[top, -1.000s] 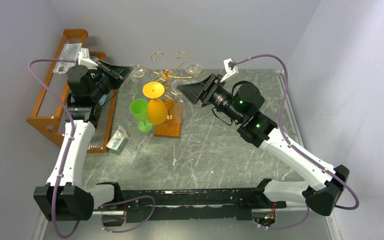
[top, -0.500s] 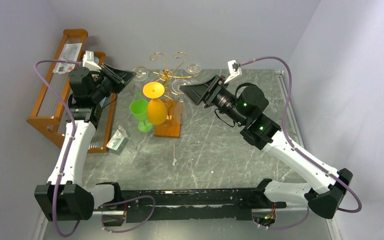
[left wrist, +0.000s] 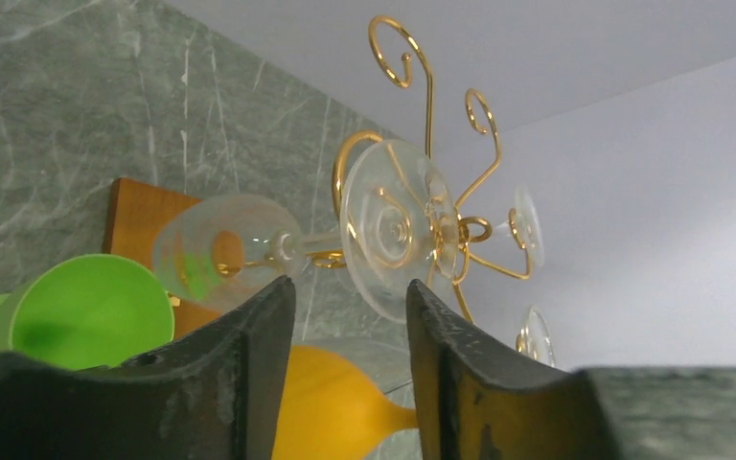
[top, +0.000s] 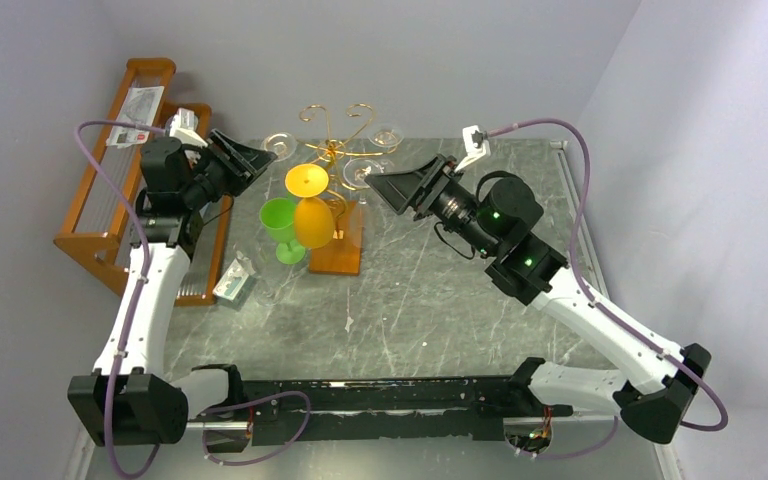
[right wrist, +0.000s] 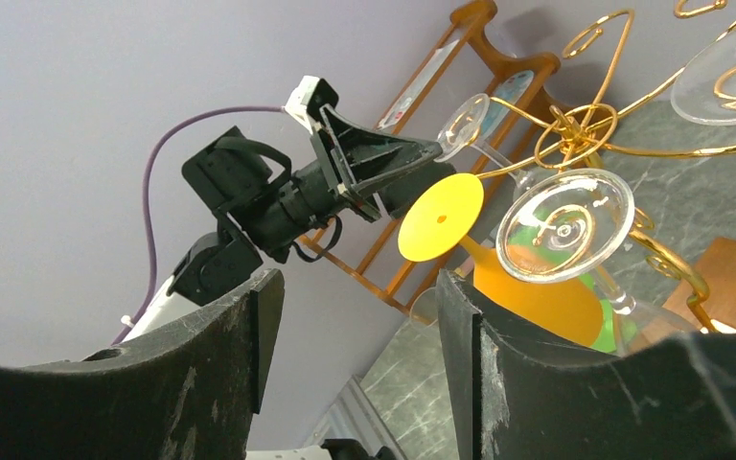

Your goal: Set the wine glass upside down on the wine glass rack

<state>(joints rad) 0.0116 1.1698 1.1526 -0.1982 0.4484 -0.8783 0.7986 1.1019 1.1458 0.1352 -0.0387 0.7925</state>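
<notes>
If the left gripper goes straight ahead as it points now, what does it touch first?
Probably the clear wine glass hanging on the wine glass rack, near its round foot; depth is unclear.

Both arms reach inward, left tool point(top: 258, 156) and right tool point(top: 372, 183) with jaws apart

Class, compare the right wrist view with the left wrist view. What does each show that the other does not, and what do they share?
Only the right wrist view shows the left arm from outside, the brown wooden shelf and the orange glass's flat round foot. Only the left wrist view shows the green glass with its open bowl in plain sight; the other view gives just a green glimpse behind glass. Both show the gold wine glass rack, the clear glasses hanging upside down on it, and the orange glass's bowl.
</notes>
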